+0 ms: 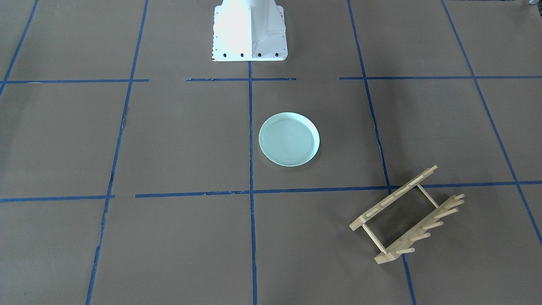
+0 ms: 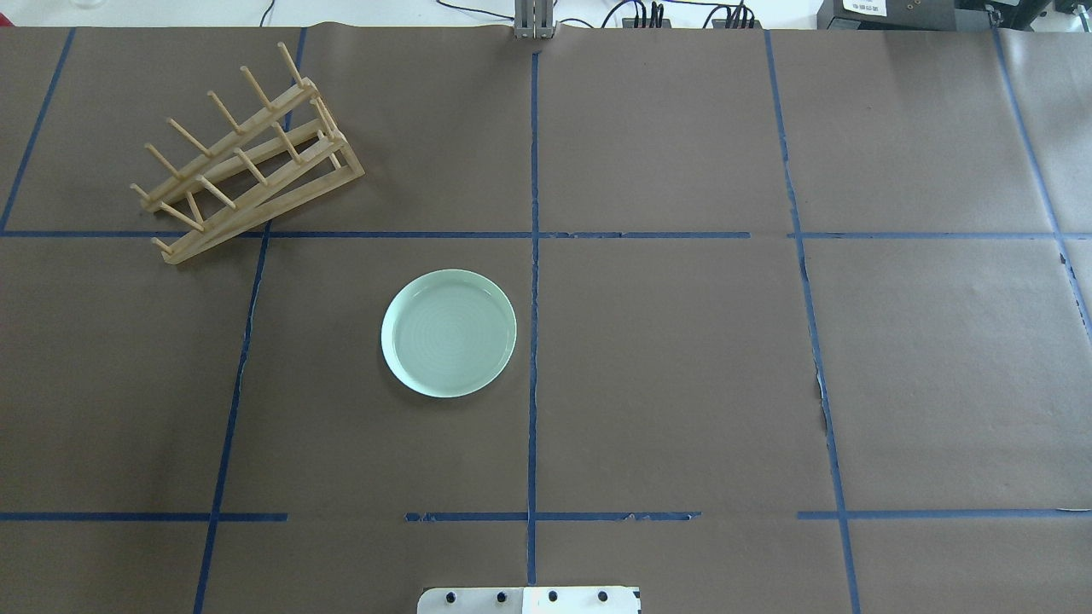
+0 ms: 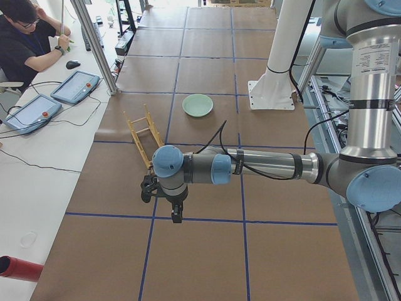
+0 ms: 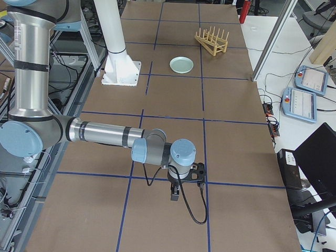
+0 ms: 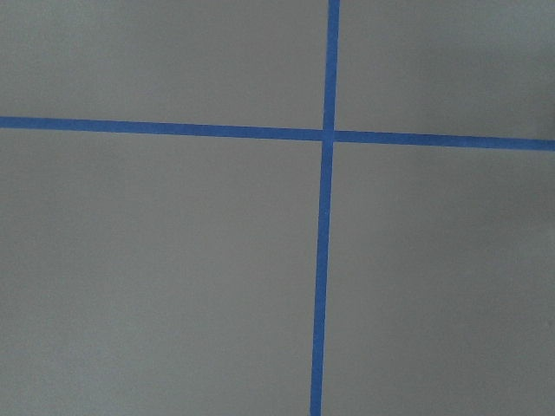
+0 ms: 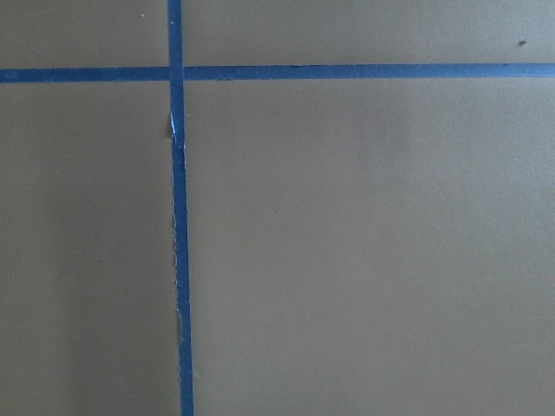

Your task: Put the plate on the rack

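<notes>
The pale mint-green plate (image 1: 289, 139) lies flat near the table's middle; it also shows in the overhead view (image 2: 449, 333) and both side views (image 3: 197, 105) (image 4: 181, 65). The wooden rack (image 1: 406, 216) (image 2: 247, 158) (image 3: 143, 133) (image 4: 212, 41) stands apart from the plate, at the far left of the overhead view, and holds nothing. My left gripper (image 3: 177, 216) shows only in the exterior left view and my right gripper (image 4: 175, 194) only in the exterior right view. Each hangs over bare paper far from the plate. I cannot tell whether they are open or shut. Both wrist views show only brown paper and blue tape.
The table is covered in brown paper (image 2: 682, 384) with a blue tape grid. The white robot base (image 1: 250, 34) (image 2: 529, 599) stands at the table's near edge. An operator (image 3: 25, 37) and control tablets (image 3: 75, 86) are at a side desk.
</notes>
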Tool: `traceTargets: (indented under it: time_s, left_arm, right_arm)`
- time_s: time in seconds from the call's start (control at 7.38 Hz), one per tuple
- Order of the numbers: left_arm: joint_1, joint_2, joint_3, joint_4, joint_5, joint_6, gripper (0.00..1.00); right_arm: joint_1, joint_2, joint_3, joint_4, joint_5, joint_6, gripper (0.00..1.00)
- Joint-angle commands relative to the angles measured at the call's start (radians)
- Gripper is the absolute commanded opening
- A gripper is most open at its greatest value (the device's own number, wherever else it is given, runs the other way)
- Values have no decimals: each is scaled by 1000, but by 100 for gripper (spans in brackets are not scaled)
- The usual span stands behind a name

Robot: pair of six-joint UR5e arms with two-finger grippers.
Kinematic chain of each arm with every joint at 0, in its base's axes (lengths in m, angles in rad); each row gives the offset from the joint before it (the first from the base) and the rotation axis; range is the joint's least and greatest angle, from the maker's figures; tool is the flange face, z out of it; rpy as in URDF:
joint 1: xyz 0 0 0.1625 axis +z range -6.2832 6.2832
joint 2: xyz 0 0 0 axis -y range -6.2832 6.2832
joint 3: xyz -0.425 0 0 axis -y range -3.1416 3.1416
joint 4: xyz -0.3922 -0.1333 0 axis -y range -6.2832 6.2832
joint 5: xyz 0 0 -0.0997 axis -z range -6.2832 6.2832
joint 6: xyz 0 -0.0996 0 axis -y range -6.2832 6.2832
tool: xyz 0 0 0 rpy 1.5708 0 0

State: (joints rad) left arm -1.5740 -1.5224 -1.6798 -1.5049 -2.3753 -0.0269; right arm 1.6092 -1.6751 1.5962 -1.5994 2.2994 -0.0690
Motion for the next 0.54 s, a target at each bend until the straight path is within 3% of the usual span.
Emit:
traceTargets:
  time_s: [0.0, 0.41]
  left_arm:
    - [2, -14, 2, -17, -1, -8, 100]
    - [75, -115, -82, -14, 40, -16, 100]
  right_arm:
    - [0, 0, -1, -1, 0, -2, 100]
    - [0, 0, 1, 1, 0, 0, 100]
